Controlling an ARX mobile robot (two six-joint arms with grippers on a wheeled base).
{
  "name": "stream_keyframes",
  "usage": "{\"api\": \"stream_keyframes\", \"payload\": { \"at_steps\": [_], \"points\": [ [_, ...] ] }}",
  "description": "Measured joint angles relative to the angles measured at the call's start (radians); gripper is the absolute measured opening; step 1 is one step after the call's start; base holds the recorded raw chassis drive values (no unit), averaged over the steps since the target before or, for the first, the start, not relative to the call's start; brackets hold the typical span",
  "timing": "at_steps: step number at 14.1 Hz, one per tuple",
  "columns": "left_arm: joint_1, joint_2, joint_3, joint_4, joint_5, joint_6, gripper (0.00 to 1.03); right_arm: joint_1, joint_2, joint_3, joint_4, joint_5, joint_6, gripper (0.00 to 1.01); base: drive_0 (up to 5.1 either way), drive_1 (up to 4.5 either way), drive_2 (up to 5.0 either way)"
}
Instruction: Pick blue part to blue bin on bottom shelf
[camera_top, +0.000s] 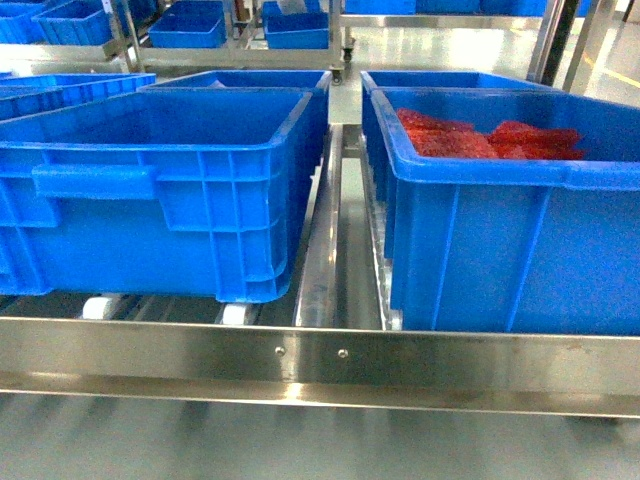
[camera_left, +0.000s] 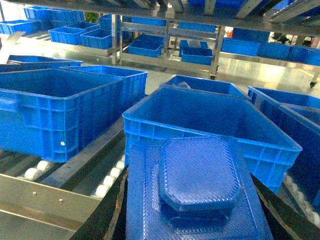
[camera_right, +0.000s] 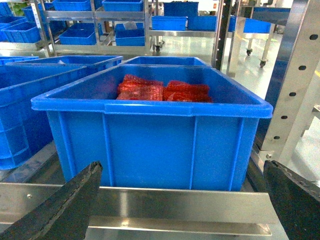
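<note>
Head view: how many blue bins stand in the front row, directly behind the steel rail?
2. The left bin stands left of the centre divider; the right bin, holding red parts, stands right of it. More stand behind; others may be out of frame.

Blue bins on bottom shelf

Two bins sit side by side on the bottom shelf: left bin and right bin, divider rail between them. Parts lie in the right one. More bins behind.
</note>
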Motion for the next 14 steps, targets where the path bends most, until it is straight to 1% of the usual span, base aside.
{"api": "stream_keyframes", "payload": {
  "at_steps": [14],
  "points": [
    [0.0, 0.003, 0.0, -0.002, 0.001, 0.0, 0.43, 0.0, 0.0, 0.0, 0.001, 0.0, 0.0, 0.98, 0.0, 0.0, 0.0]
  ]
}}
